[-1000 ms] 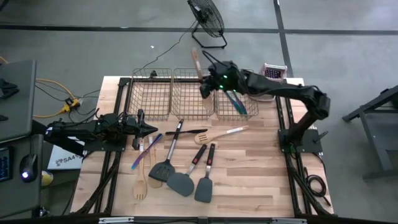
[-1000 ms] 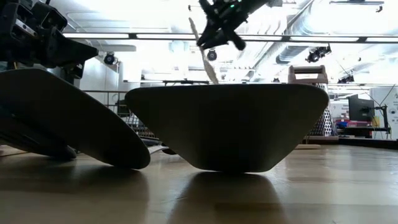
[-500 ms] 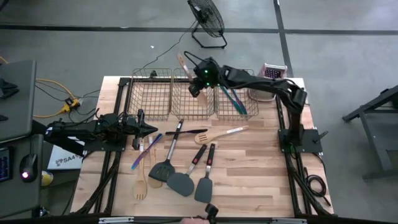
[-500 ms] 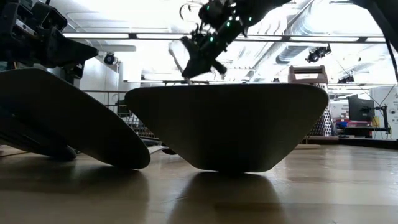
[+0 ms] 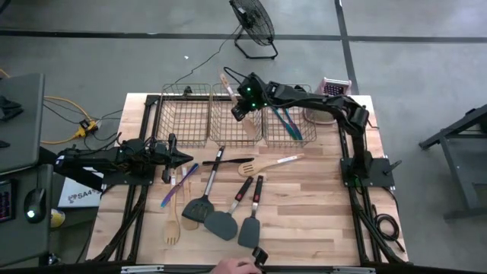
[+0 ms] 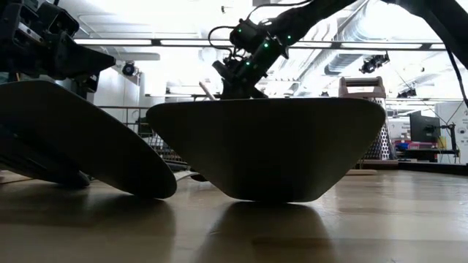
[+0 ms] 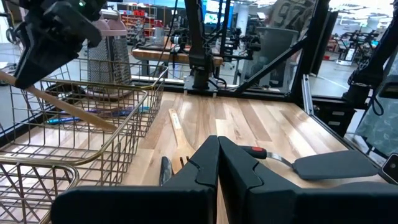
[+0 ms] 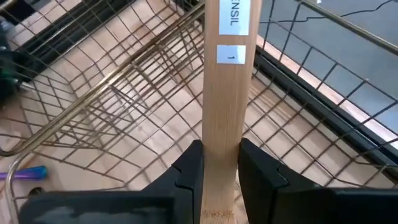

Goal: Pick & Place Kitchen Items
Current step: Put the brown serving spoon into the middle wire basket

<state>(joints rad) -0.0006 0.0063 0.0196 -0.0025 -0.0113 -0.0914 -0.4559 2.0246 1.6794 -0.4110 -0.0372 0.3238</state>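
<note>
Right gripper (image 5: 242, 106) — fingers pinching a pale wooden utensil (image 8: 225, 81), held tilted above the middle wire basket (image 5: 236, 131) at the desk's (image 5: 304, 221) far edge. Left gripper (image 7: 217, 163) — fingers pressed together, raised at the left side of the desk. Spatulas (image 5: 221, 222) and other utensils lie loose mid-desk; teal pieces (image 5: 289, 125) in the right basket.

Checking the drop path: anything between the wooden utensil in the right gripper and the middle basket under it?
Nothing visible. The right gripper is shut on the wooden utensil, directly above the middle basket. Only open wire mesh shows below it, and that basket looks empty.
</note>
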